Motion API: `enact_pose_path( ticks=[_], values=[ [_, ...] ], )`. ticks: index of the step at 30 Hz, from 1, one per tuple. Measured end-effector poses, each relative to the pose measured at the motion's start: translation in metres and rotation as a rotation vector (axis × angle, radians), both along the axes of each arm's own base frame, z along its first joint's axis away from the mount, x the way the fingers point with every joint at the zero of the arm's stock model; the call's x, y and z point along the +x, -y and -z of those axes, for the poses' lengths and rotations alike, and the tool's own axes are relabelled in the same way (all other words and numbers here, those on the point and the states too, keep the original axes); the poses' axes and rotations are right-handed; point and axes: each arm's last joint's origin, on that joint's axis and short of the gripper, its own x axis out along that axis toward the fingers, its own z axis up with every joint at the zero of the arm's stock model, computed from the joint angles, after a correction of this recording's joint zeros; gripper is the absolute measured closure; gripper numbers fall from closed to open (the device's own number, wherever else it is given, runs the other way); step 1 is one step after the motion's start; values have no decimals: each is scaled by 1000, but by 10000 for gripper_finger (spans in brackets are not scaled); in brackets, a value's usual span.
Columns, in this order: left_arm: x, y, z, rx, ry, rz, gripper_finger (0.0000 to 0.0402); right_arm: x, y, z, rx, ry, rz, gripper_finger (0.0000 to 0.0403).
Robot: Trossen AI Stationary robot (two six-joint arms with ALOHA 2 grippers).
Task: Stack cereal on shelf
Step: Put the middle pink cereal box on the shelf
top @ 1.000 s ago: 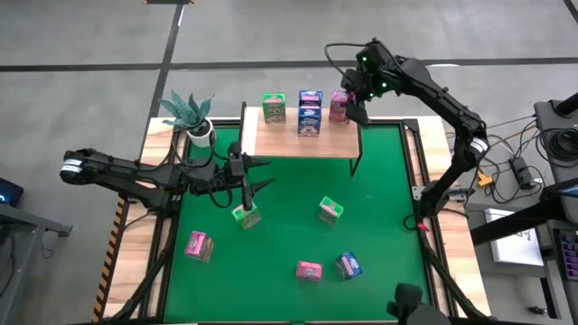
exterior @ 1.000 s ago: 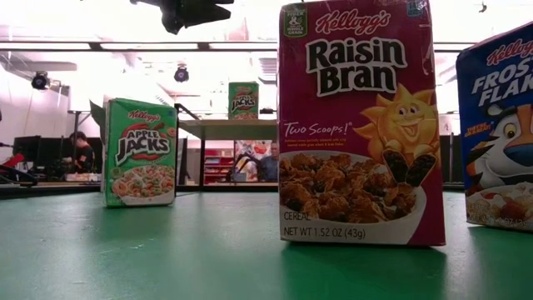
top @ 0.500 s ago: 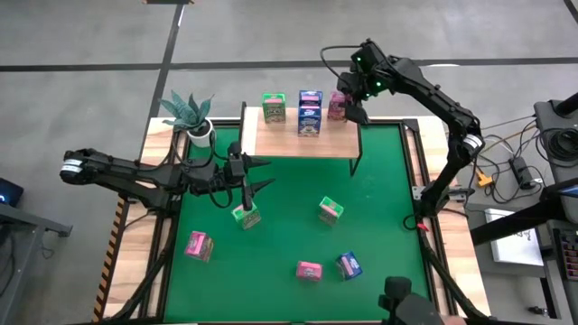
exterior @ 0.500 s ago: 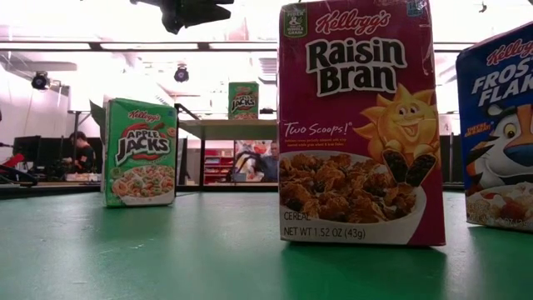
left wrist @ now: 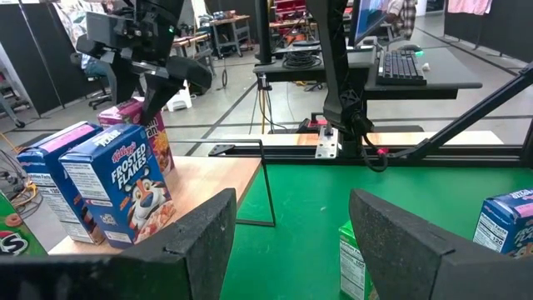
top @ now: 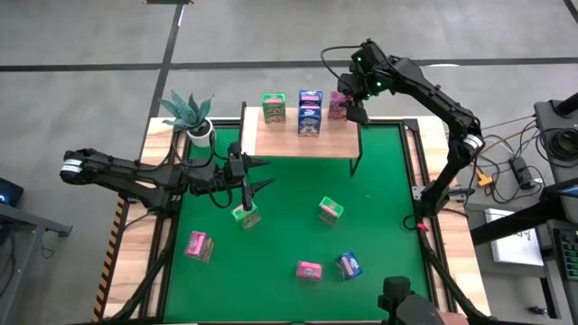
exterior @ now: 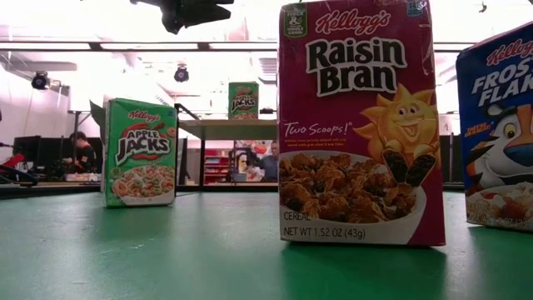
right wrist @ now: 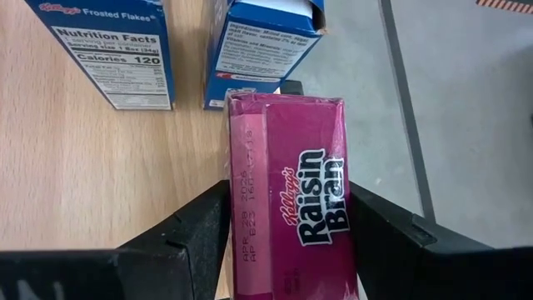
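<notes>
Overhead, right claw (top: 346, 106) pinches a pink cereal box (right wrist: 289, 187) at the shelf's (top: 298, 143) right end, turned slightly from a second ago. Left claw (top: 242, 206) hangs spread over a green box (top: 246, 217) on the green surface (top: 379, 217), unmoved. Two blue boxes (left wrist: 100, 187) stand beside the pink one; the shelf's green box (top: 274, 108) shows only partly in the low view.
</notes>
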Motion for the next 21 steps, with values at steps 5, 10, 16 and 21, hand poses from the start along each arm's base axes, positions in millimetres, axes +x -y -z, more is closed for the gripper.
enact_pose_path(
  ticks=[5,10,16,21],
  values=[
    [0,0,0,0,0,0,184,0,0,0,0,-1,-1,200],
    [0,0,0,0,0,0,184,0,0,0,1,-1,0,200],
    [0,0,0,0,0,0,184,0,-1,1,13,3,-27,200],
    [0,0,0,0,0,0,184,0,-1,1,38,17,8,200]
  ],
)
